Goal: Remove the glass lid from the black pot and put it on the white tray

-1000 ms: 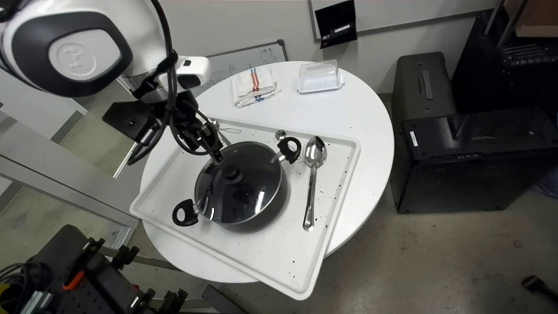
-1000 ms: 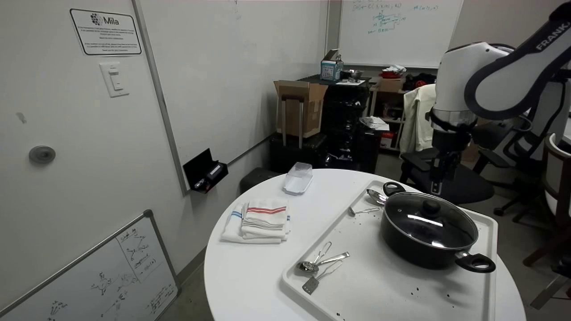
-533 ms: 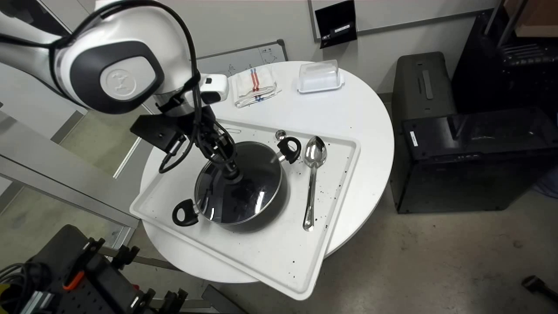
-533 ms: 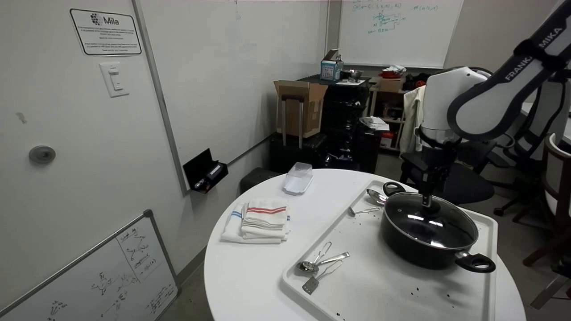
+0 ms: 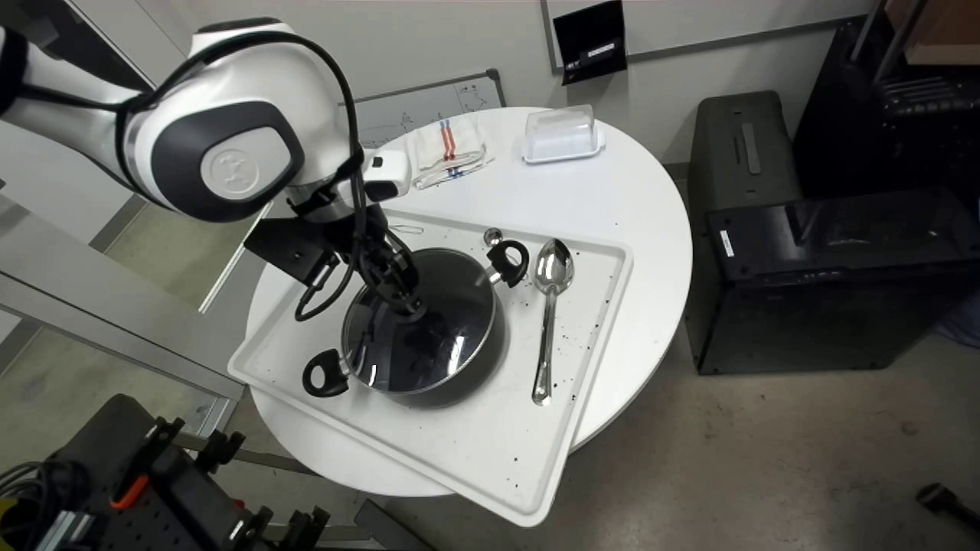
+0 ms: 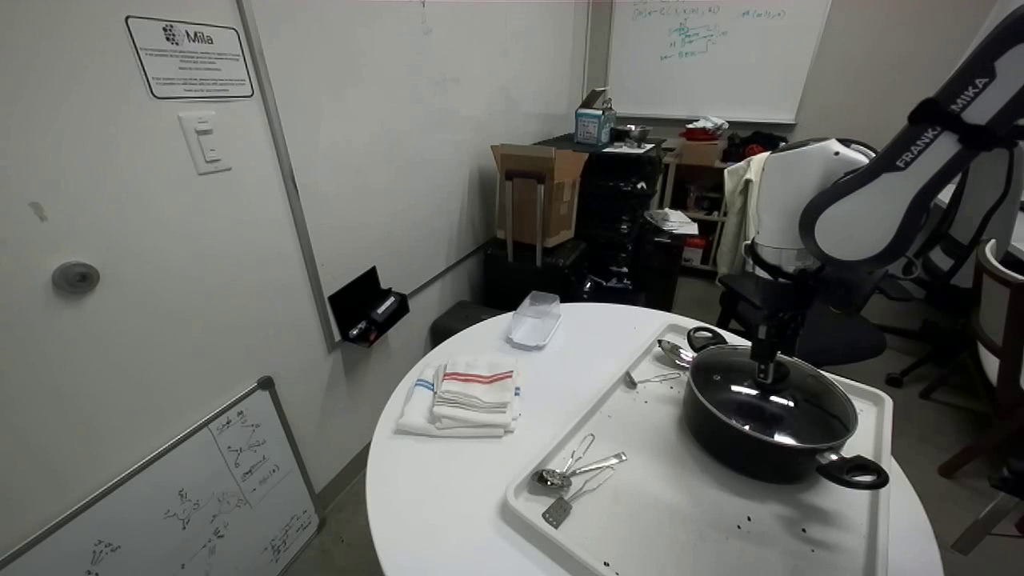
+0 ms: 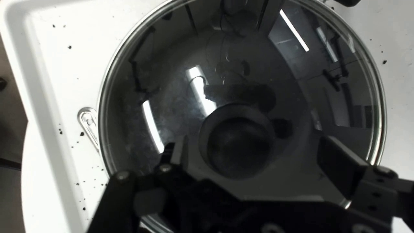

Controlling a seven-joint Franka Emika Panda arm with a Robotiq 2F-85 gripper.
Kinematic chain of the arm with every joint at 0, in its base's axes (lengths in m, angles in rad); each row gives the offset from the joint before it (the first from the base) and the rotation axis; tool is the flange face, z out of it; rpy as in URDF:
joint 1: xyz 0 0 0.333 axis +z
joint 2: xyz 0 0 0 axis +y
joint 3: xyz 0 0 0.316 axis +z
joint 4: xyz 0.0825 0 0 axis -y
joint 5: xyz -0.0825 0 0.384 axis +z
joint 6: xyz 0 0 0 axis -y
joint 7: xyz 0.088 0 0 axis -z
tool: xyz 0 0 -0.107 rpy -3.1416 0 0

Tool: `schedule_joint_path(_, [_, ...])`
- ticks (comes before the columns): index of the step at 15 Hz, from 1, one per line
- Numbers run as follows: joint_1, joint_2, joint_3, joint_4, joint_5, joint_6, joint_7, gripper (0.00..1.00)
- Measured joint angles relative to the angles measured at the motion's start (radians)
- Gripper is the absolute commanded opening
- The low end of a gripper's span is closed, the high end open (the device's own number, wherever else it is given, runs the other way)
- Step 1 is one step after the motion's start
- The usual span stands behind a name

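The glass lid (image 5: 436, 356) sits on the black pot (image 6: 740, 448), covering it. It also shows in an exterior view (image 6: 744, 408) and fills most of the wrist view (image 7: 168, 97). Its dark knob (image 7: 239, 145) stands at the centre. My gripper (image 7: 257, 153) is open, with its fingers on either side of the knob. The knob is nearer the finger on the left of the wrist view, with a wider gap to the right. The gripper (image 5: 411, 308) hides most of the knob in both exterior views. The pot stands on the white tray (image 5: 490, 455).
A large metal spoon (image 5: 545, 321) lies on the tray beside the pot. Small utensils (image 6: 572, 484) lie near the tray's corner. Folded towels (image 6: 476, 392) and a small white dish with a clear cover (image 5: 563, 138) are on the round table (image 5: 635, 222). The pot's loop handles (image 6: 852, 472) stick out sideways.
My gripper has come down to the knob from above it. In the last half second it has lowered slightly around the knob. Lid and pot have not moved.
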Motion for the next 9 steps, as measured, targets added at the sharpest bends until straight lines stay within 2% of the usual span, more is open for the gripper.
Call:
schedule_joint_path(6, [0.000, 0.012, -0.017, 0.000, 0.000, 0.016, 0.000, 1.00])
schedule_joint_path(7, [0.000, 0.014, -0.019, 0.000, 0.000, 0.017, 0.000, 0.90])
schedule_joint_path(8, [0.000, 0.015, -0.022, 0.000, 0.000, 0.019, 0.000, 0.74])
schedule_joint_path(9, [0.000, 0.015, -0.023, 0.000, 0.000, 0.021, 0.000, 0.67])
